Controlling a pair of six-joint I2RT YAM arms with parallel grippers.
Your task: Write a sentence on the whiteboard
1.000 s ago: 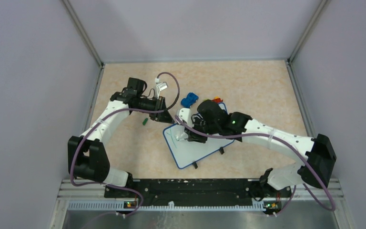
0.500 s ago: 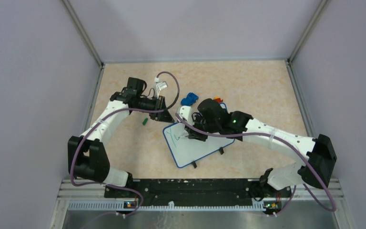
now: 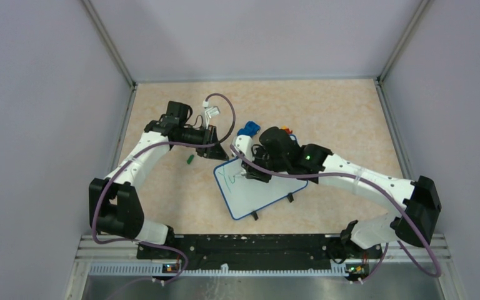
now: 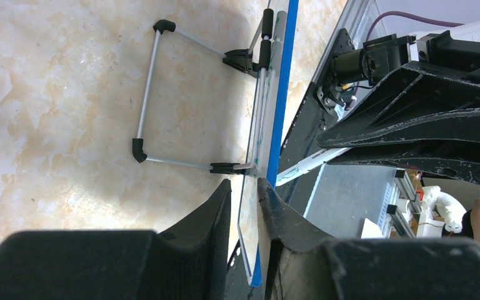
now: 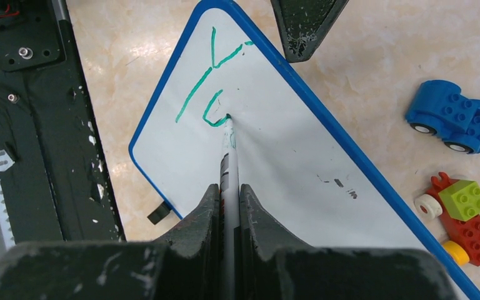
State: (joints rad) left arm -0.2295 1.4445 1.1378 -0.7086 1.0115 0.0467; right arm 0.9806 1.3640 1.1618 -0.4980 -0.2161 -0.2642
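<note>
Top external view has the whiteboard lying skewed near the middle of the tabletop, blue rim all round, small black feet on its near edge. And the left end effector is at the board's far-left corner, clenched on the rim: the left wrist view shows the white panel and blue edge pinched between the two fingers, seen edge-on, with a thin wire stand with black corners reaching out from the board over the tabletop. Over to the right arm, which stretches in from the right, its end effector clamped tight on a marker pointing at a slant down at the board. The tip is touching the white surface right at the end of a small green curl. The sentence so far is only a slanted Y-shaped stroke and that curl beside it, both up by the far-left corner. Just beyond the board's far edge sit a blue toy car and a red, yellow and green brick toy. A small green piece lies on the tabletop left of the board.
</note>
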